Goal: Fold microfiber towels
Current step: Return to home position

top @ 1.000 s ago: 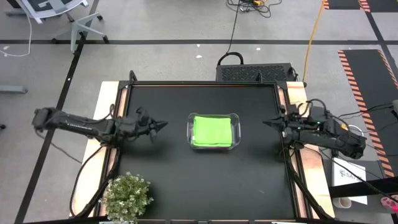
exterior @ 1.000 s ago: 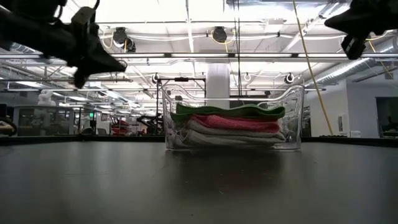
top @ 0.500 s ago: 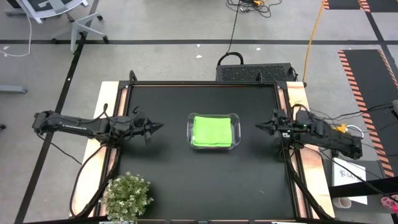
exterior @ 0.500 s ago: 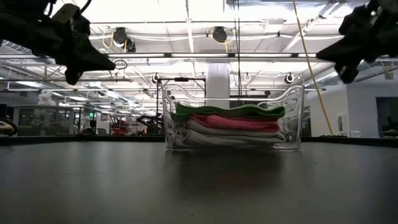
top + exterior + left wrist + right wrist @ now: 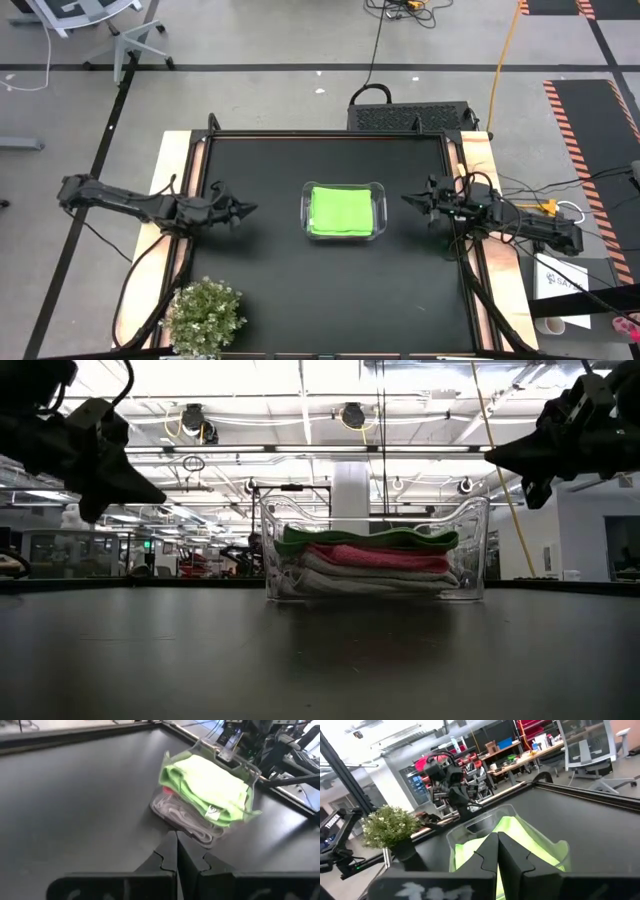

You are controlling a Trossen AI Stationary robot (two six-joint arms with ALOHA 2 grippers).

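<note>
Seen from above, a clear bin (image 5: 303, 212) is sitting in the middle of the dark surface (image 5: 300, 290), and a folded green towel (image 5: 343, 211) is lying on top inside it. The left hand (image 5: 241, 209) is hovering well out on one side of the bin and the right hand (image 5: 408, 198) near the other side. Both are pointing inward and neither is touching anything, which suggests there is nothing left to carry. A small plant (image 5: 205, 315) is standing at a corner on the left arm's side, well apart from the bin. From surface level, the bin is holding a neat stack: white towels (image 5: 370, 580) at the bottom, a pink towel (image 5: 375, 556) above them, and the green towel capping the pile, so the folding looks finished. Both hands are hanging high above the surface, one on each side of the bin. Through the left wrist camera, the left hand's fingers (image 5: 167, 855) are pressing together and gripping nothing, aimed at the bin beyond them. Through the right wrist camera, the right hand's fingers (image 5: 510, 855) are likewise closed and empty, with the green towel showing just past their tips and the plant farther off.
</note>
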